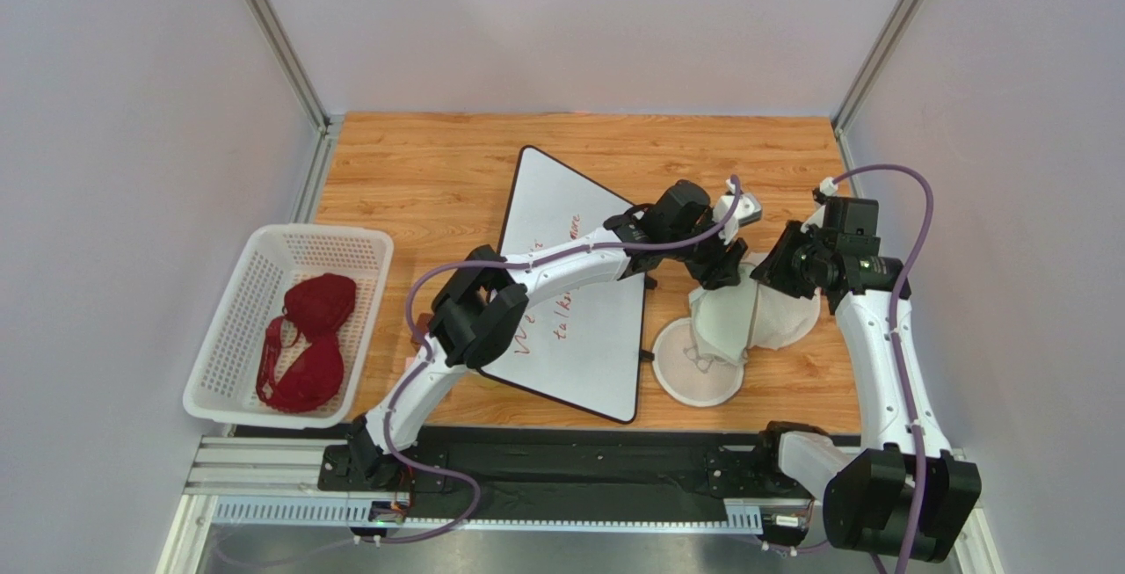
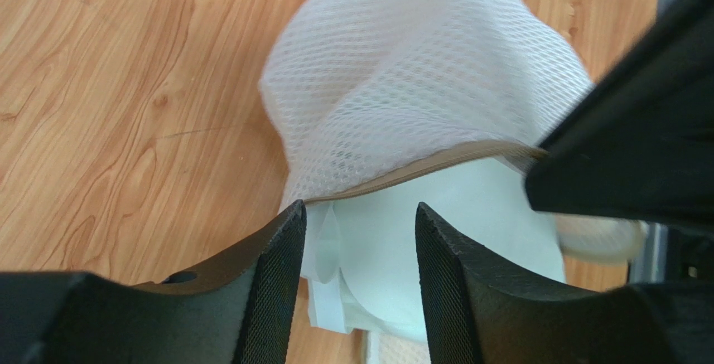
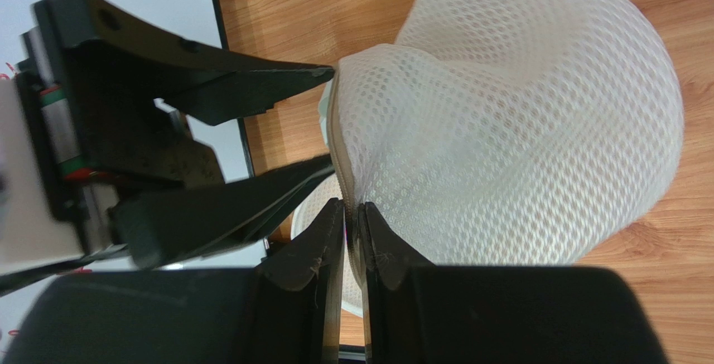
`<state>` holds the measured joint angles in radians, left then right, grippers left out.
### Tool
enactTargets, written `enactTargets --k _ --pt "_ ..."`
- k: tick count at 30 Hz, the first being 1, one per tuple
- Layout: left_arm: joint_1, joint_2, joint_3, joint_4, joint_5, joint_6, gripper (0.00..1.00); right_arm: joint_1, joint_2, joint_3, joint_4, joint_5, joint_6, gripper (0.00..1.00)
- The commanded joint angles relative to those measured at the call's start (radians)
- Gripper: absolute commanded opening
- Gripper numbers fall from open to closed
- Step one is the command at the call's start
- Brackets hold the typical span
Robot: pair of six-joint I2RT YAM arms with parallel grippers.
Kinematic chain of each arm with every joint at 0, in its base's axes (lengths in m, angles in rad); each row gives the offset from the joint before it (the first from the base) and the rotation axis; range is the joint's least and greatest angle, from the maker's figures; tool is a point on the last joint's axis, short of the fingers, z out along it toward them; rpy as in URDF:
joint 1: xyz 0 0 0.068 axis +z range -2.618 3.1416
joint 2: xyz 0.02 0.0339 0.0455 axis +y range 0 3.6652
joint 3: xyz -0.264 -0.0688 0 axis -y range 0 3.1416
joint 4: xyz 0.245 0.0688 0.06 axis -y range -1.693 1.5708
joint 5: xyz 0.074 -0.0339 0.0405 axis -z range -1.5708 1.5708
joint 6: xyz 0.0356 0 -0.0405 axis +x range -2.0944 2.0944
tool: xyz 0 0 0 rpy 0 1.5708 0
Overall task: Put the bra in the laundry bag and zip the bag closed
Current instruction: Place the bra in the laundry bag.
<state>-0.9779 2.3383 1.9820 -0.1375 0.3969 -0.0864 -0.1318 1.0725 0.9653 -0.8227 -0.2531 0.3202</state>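
The dark red bra (image 1: 310,337) lies in the white perforated basket at the left, far from both arms. The white mesh laundry bag (image 1: 766,314) sits at the right, its round lid (image 1: 693,366) flat on the table beside it. My right gripper (image 3: 352,213) is shut on the bag's tan zipper rim (image 3: 335,130) and holds the mesh (image 3: 519,130) up. My left gripper (image 2: 360,238) stands open at the bag's mouth, its fingers (image 2: 281,280) either side of the pale inner lining just below the rim (image 2: 419,170). In the top view the two grippers meet at the bag's far edge.
A white board (image 1: 581,297) with red writing lies under the left arm's forearm. The basket (image 1: 231,337) stands at the table's left edge. Grey walls enclose the wooden table (image 1: 436,165) on three sides. The right gripper's black body (image 2: 637,130) fills the right of the left wrist view.
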Motion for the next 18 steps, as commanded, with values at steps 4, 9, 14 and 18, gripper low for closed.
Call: enactTargets --k 4,9,14,18 --pt "-0.002 0.055 0.106 0.055 -0.136 0.011 0.28 0.014 -0.02 0.026 -0.004 -0.061 -0.003 0.14" --pt "-0.002 0.024 0.094 0.05 -0.165 0.023 0.5 0.018 -0.019 0.024 -0.01 -0.052 -0.017 0.13" --pt "-0.002 -0.03 -0.005 0.117 -0.136 0.028 0.69 0.018 -0.003 0.038 -0.007 -0.067 -0.015 0.13" --pt "-0.002 0.009 0.04 0.13 -0.073 0.025 0.72 0.02 -0.005 0.036 -0.01 -0.077 -0.013 0.12"
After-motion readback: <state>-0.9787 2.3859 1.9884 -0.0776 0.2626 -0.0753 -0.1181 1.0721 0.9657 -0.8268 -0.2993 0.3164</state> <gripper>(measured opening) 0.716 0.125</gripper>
